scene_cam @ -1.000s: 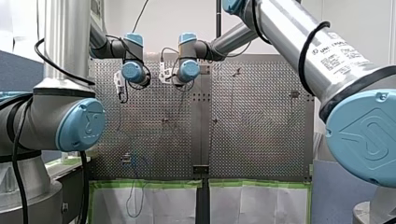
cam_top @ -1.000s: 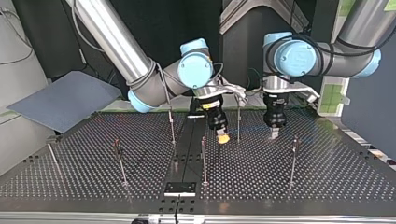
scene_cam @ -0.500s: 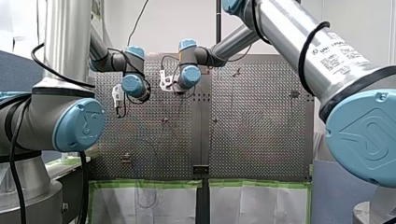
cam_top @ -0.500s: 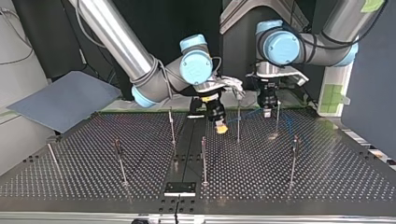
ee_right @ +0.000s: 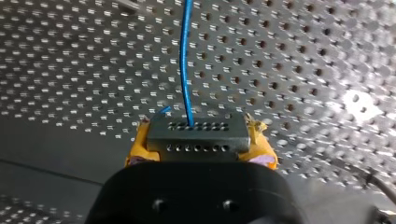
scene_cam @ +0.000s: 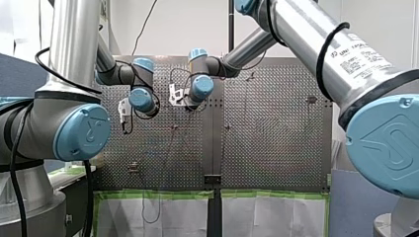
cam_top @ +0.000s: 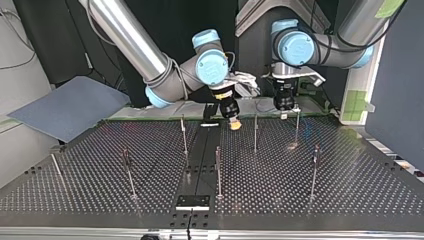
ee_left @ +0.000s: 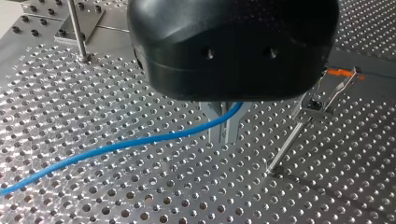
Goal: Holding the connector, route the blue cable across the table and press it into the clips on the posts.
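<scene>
My right gripper [cam_top: 233, 123] has its yellow pads [ee_right: 136, 145] shut on a dark rectangular connector [ee_right: 198, 134]. The blue cable [ee_right: 185, 60] leaves the connector and runs ahead over the perforated plate. My left gripper [cam_top: 283, 114], black with metal fingers [ee_left: 214, 125], is shut on the same blue cable [ee_left: 140, 142], which trails away from the fingers across the table. Both grippers hang near the table's far edge in the top view. A thin post with a clip [ee_left: 319, 100] stands just beside my left gripper.
Several thin posts stand on the perforated table [cam_top: 350, 190], among them ones at the middle [cam_top: 255, 131], the centre front [cam_top: 218, 170] and the top view's right [cam_top: 313, 171]. A small black plate [cam_top: 192, 201] sits at the near edge. A grey board [cam_top: 70, 107] lies off the top view's left.
Both grippers have risen and drawn back toward the table's far edge in the top view. My left gripper lifted off the table surface, taking the cable up with it.
</scene>
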Motion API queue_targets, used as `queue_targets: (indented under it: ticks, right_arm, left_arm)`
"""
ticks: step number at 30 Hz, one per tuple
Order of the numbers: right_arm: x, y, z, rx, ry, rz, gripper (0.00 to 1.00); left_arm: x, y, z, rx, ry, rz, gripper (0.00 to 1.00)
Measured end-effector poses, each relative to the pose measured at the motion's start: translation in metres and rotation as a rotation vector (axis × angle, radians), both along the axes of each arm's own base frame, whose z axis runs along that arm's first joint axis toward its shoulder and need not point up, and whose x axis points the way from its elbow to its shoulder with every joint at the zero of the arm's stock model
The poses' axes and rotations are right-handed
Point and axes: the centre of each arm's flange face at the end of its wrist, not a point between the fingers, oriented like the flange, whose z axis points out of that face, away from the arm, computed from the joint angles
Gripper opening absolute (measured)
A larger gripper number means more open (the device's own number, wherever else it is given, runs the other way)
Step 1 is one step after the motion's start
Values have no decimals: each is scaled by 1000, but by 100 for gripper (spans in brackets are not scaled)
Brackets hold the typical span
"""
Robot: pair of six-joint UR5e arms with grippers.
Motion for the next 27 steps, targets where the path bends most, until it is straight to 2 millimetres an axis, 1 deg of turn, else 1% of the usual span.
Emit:
queue_targets:
  ticks: [4, 7, 17, 20, 27]
  right_arm:
    - [-3, 5, -12, 15, 20, 2, 0]
    - [-7, 8, -20, 27, 34, 1, 0]
    - [-13, 10, -34, 46, 53, -2, 0]
    - [-15, 12, -38, 52, 55, -2, 0]
    - [-18, 12, -48, 58, 53, -6, 0]
  left_arm:
    - [-3, 0, -6, -10, -3, 0, 0]
    - [-5, -1, -15, -11, 10, -1, 0]
    - [-10, 4, -70, -24, 84, 8, 0]
    - [-8, 3, -75, -30, 72, -1, 0]
    - [-3, -1, -75, -43, 42, -41, 0]
